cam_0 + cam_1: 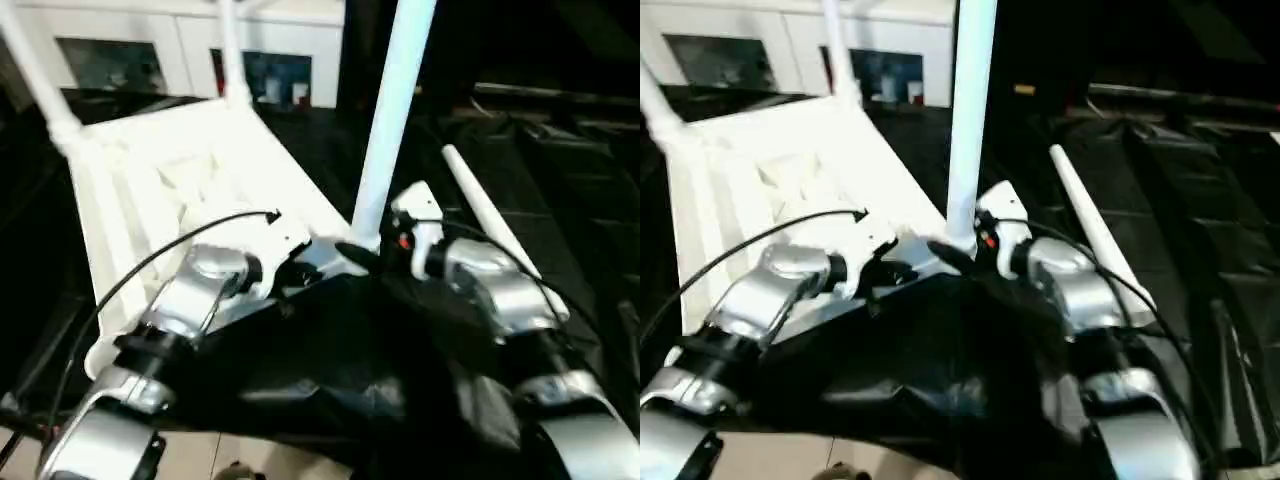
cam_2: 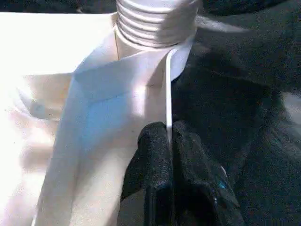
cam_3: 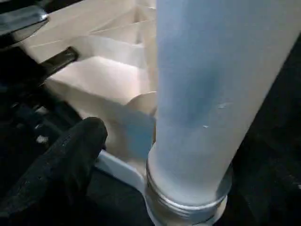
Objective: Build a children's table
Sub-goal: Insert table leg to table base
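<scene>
Nearest the camera, the two silver forearms are seen reaching forward over a black sheet (image 1: 330,370) that is spread under the whole work area.

The left gripper (image 2: 168,141) is pinched tight on the thin upright rim of the tabletop (image 1: 170,190), right at the near corner; in the left wrist view its black fingers (image 2: 153,160) are pressed together with the white edge sandwiched between them. A black cable (image 1: 150,265) is looped over that wrist.

The right gripper (image 1: 385,245) is held just beside the base of the near leg (image 1: 392,110) with its fingers spread wide, so nothing is gripped by it. One black finger (image 3: 66,165) is seen in the right wrist view, near the leg but apart from it.

That near leg is stood upright in the tabletop's near corner socket, and the threaded end (image 2: 155,21) is seen sitting at the socket's collar. How far it's screwed in can't be told.

The tabletop itself is laid upside down on the black sheet, ribbed underside up. Two more legs (image 1: 40,80) (image 1: 232,50) are stood up in the far corners.

A fourth leg (image 1: 490,230) is left lying loose on the sheet, off to the right of the top.

Farthest back, a white cabinet (image 1: 190,50) with glass doors is seen behind it all.
</scene>
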Motion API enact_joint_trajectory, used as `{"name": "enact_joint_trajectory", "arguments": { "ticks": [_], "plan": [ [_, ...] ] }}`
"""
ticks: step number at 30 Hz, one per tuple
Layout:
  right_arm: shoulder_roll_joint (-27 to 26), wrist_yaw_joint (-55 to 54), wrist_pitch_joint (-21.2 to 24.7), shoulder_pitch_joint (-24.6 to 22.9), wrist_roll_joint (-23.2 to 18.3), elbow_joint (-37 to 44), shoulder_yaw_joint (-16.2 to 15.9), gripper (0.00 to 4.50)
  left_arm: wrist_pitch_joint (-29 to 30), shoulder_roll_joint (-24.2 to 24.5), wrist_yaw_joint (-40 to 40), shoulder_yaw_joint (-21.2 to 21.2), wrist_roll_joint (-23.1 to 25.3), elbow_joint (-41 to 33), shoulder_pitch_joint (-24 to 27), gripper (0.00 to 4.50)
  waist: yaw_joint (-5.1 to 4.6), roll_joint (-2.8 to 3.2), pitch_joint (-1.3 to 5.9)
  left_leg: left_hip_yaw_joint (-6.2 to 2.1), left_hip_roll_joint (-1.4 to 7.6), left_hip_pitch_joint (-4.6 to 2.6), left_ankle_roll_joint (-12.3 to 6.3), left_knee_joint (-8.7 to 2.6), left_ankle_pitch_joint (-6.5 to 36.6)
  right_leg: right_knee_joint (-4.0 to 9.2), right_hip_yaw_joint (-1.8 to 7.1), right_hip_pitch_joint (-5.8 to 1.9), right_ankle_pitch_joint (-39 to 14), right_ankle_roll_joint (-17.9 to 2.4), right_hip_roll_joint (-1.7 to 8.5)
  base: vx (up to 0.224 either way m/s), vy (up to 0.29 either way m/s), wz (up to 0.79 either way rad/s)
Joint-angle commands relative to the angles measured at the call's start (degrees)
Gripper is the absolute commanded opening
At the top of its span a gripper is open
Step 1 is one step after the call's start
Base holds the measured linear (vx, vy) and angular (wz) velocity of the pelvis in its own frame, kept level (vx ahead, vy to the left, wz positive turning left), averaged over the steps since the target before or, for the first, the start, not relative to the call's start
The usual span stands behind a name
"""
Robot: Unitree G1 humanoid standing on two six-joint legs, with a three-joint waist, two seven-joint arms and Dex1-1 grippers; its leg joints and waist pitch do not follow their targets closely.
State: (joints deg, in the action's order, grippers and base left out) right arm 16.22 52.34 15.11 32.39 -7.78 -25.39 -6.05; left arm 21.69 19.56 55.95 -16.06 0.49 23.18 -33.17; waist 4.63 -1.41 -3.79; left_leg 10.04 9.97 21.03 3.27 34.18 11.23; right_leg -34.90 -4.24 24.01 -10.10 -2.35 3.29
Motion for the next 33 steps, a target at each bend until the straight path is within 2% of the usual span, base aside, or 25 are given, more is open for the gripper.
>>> {"name": "enact_joint_trajectory", "arguments": {
  "ticks": [1,3,6,7,13,19,21,22,28,33],
  "plan": [
    [0.93,2.06,1.44,-1.07,-0.89,2.28,-0.89,4.41,-2.69,-0.04,4.53,-0.86,-2.71,-4.07,-0.15,0.00,0.08,0.49,4.32,-0.93,3.56,-0.68,-4.64,-3.72,5.22,3.52,3.58,-4.02,-5.00,-13.12,5.41,0.000,0.000,0.00],
    [1.76,2.89,1.96,-2.08,-0.99,3.55,-1.19,4.41,-3.68,0.85,6.80,-1.35,-3.18,-5.14,0.61,0.00,0.37,0.44,4.24,-0.88,3.59,-0.77,-4.36,-3.77,5.78,3.62,3.54,-3.89,-5.51,-13.40,5.42,0.000,0.000,0.00],
    [2.73,3.78,2.49,-3.30,-0.80,5.05,-1.54,4.41,-4.29,2.15,10.16,-2.04,-4.21,-6.95,1.77,0.00,0.60,0.50,4.11,-0.89,3.62,-0.82,-3.60,-3.91,6.84,3.84,3.57,-3.88,-7.86,-12.58,5.44,0.000,0.000,0.00],
    [3.16,4.25,2.89,-3.79,-0.91,5.67,-1.73,4.41,-4.33,2.71,11.14,-2.36,-4.39,-7.45,2.10,0.00,0.81,0.57,4.20,-0.83,3.66,-1.09,-3.20,-3.85,6.86,3.83,3.61,-3.70,-7.89,-12.57,5.42,0.000,0.000,0.00],
    [4.77,5.77,3.81,-5.39,-1.19,7.99,-2.79,4.41,-5.04,4.24,13.46,-3.00,-4.29,-7.95,2.70,0.00,1.06,0.47,4.14,-0.91,3.52,-0.79,-2.74,-3.91,7.19,3.88,3.54,-3.93,-9.16,-11.80,5.45,0.000,0.000,0.00],
    [5.05,7.41,3.79,-5.62,-1.51,8.34,-3.52,4.25,-5.19,4.72,14.16,-3.21,-4.08,-7.91,2.69,0.00,1.10,0.39,4.36,-0.93,3.42,-0.67,-3.09,-3.68,5.80,3.50,3.46,-4.08,-7.00,-12.00,5.35,0.000,0.000,0.00],
    [5.17,7.61,3.86,-5.62,-1.70,8.43,-3.68,4.12,-5.27,4.83,14.34,-3.29,-4.11,-7.81,2.67,0.00,1.12,0.43,4.37,-0.95,3.44,-0.62,-3.20,-3.66,5.55,3.47,3.46,-4.11,-6.77,-12.03,5.36,0.000,0.000,0.00],
    [5.21,7.66,3.99,-5.66,-1.77,8.41,-3.83,3.89,-5.32,4.99,14.64,-3.41,-4.12,-7.74,2.73,0.00,1.17,0.44,4.40,-0.96,3.46,-0.67,-3.27,-3.65,5.13,3.40,3.44,-4.08,-6.38,-12.12,5.34,0.000,0.000,0.00],
    [5.18,7.85,3.66,-5.73,-1.73,7.77,-4.14,3.44,-5.40,5.16,15.07,-3.52,-4.05,-7.57,2.76,0.00,1.33,0.38,4.38,-0.95,3.46,-0.69,-3.04,-3.63,5.59,3.48,3.42,-4.10,-7.55,-11.94,5.37,0.000,0.000,0.00],
    [5.09,8.12,3.55,-6.08,-1.65,7.24,-4.43,3.02,-5.21,5.32,15.26,-3.58,-4.06,-7.49,2.94,0.00,1.41,0.38,4.47,-0.96,3.44,-0.65,-3.18,-3.53,4.90,3.24,3.41,-4.15,-6.22,-12.13,5.34,0.000,0.000,0.00]
  ]
}}
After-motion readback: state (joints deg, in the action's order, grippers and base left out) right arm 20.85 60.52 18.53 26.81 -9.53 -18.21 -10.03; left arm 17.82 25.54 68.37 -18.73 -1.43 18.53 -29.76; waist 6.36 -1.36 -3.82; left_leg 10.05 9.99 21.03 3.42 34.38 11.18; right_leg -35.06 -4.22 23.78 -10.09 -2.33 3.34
